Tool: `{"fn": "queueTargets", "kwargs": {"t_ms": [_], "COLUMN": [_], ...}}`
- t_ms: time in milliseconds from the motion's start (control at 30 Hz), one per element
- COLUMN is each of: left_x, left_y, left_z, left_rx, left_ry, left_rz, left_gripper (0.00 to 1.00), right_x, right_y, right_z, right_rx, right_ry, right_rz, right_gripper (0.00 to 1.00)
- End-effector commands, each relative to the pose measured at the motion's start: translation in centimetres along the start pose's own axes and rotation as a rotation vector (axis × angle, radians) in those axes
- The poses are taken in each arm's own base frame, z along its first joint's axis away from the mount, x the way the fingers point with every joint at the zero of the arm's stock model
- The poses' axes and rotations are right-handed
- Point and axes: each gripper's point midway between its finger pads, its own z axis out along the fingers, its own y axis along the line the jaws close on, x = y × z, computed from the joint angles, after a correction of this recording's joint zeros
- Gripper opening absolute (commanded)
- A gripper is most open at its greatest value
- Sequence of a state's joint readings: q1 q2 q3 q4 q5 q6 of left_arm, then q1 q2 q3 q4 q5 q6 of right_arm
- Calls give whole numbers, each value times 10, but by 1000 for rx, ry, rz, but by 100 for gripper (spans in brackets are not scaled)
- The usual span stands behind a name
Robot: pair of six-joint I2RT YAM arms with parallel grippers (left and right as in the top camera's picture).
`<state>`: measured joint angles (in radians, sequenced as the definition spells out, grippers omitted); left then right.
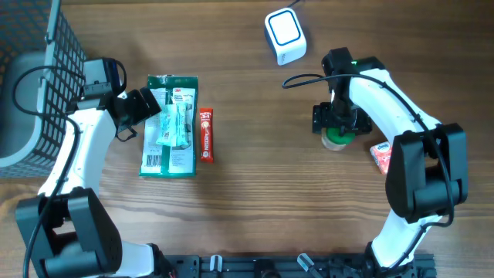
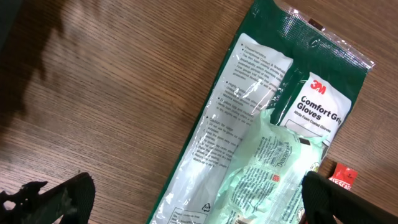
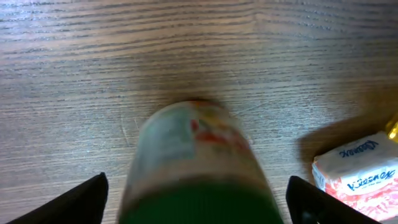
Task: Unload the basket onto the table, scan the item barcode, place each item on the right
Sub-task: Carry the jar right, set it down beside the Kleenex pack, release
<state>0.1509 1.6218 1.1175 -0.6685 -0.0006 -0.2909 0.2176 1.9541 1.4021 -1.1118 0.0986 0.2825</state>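
Fingers (image 3: 84, 200) of the right gripper (image 1: 333, 125) are spread wide, one at each side of a small pale jar with a green lid (image 3: 194, 163). Neither is seen to touch it, so nothing is grasped. The jar stands on the wooden table (image 1: 255, 185), near a pink-and-white tissue packet (image 1: 380, 157) and well apart from the white, rounded box-shaped scanner (image 1: 285, 35) at the far edge. The left gripper (image 1: 141, 108) is also released, its fingers (image 2: 62, 194) open over a flat green plastic pack of gloves (image 1: 170, 150).

The step in hand is judged to be the taking of the jar for scanning. The jar is blurred in the wrist view, so its label cannot be read and the barcode's place is only to be guessed — it should be settled before the lift. The jaws should be closed squarely on the body below the lid, evenly from both sides, so that the round wall is not squeezed out sideways. The tissue packet should not be nudged. The grip is best set so that the label is not covered — the coded face can then be turned to the scanner.
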Motion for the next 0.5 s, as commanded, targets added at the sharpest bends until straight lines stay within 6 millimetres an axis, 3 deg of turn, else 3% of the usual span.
{"fn": "queueTargets", "kwargs": {"t_ms": [0,133,267,367,400,433,467], "left_x": [-7,-7,-7,-7,-7,-7,-7], "left_y": [-2,-3,-2,-2,-2,-3,-3], "left_z": [-8,-8,-8,-8,-8,-8,-8], "left_rx": [17,17,17,17,17,17,17], "left_ry": [-27,-27,-27,-27,-27,-27,-27], "left_rz": [-9,-9,-9,-9,-9,-9,-9], "left_gripper": [100,100,100,100,100,100,100], "right_x": [-6,-43,-69,-66,-62,-57,-51], "right_y": [-6,-17,31,78,88,97,104], "right_z": [1,-33,-86,-97,-96,-92,-87], "right_rx": [32,100,-151,-341,-360,-358,-333], "right_ry": [-28,-169,-263,-258,-249,-238,-230], "right_rz": [9,31,-42,-70,-83,-95,-102], "right_gripper": [95,95,92,59,42,9,4]}}
